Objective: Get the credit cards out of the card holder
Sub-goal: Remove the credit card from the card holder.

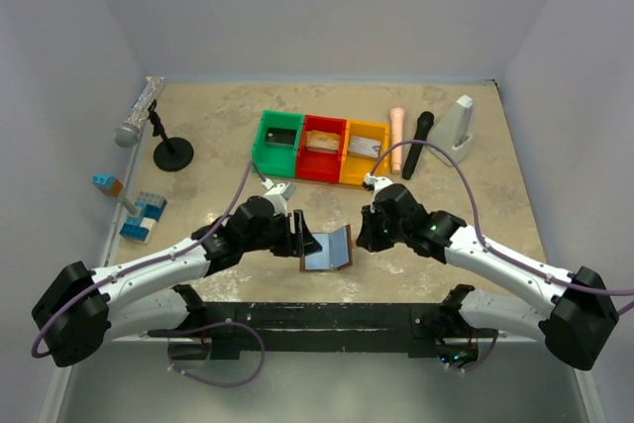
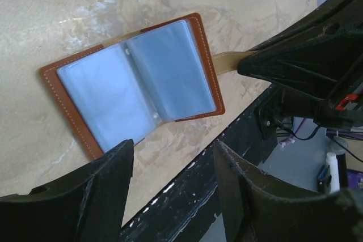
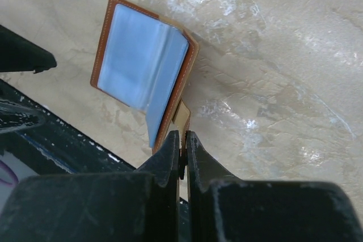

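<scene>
The brown card holder (image 1: 327, 248) hangs open above the table between my grippers, its grey-blue sleeves (image 2: 136, 83) facing up. A narrow tan tab (image 2: 227, 62) sticks out from its right edge. My right gripper (image 3: 182, 134) is shut on that tab (image 3: 182, 114), just past the cover (image 3: 139, 63). My left gripper (image 2: 173, 148) is open at the holder's left side with nothing between its fingers. Credit cards lie in the bins at the back: a dark one in the green bin (image 1: 280, 136), a tan one in the red bin (image 1: 322, 143), a silvery one in the yellow bin (image 1: 365, 147).
A black mounting bar (image 1: 327, 319) runs along the near table edge, right below the holder. At the back left are a silver microphone (image 1: 137, 116), a black stand (image 1: 172, 154) and blue blocks (image 1: 144, 217). A pink cylinder (image 1: 396, 138), a black microphone (image 1: 417, 144) and a white wedge (image 1: 459, 128) lie back right.
</scene>
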You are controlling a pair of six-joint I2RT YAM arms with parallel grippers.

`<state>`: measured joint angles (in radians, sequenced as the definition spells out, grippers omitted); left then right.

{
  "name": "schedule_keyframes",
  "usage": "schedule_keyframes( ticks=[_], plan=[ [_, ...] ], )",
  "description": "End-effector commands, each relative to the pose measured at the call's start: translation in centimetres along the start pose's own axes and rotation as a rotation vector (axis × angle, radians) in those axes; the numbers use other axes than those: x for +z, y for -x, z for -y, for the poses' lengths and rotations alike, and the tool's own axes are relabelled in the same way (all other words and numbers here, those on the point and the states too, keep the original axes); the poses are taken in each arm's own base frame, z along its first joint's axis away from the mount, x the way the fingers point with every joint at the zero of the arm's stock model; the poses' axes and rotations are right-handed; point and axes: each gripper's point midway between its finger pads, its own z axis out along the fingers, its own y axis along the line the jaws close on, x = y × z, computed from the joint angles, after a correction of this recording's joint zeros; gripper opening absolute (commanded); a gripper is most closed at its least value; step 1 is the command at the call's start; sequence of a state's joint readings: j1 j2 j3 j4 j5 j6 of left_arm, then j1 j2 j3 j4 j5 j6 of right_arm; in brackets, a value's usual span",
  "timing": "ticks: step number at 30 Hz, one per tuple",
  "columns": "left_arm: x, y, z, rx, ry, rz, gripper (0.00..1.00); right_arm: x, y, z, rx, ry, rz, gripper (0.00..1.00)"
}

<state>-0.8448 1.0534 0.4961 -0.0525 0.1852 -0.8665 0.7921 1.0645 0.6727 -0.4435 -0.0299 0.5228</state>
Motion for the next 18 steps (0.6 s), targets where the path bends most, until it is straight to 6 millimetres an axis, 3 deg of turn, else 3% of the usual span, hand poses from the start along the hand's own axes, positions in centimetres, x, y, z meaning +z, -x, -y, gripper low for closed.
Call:
schedule_keyframes(
  ticks=[1, 13, 18],
  plan=[
    [0.6, 1.4, 3.2, 0.066, -0.107, 0.017, 0.63, -0.3, 0.6, -2.2, -0.035, 0.113, 0.013, 0.0],
    [3.7, 1.1, 3.4, 0.11, -0.051, -0.049, 0.67, 0.3, 0.4, -2.4, -0.024, 0.123, -0.001, 0.0],
    [4.4, 0.5, 2.4, 0.118, 0.024, -0.077, 0.71, 0.3, 0.5, -2.6, -0.029, 0.128, -0.005, 0.0]
  ],
)
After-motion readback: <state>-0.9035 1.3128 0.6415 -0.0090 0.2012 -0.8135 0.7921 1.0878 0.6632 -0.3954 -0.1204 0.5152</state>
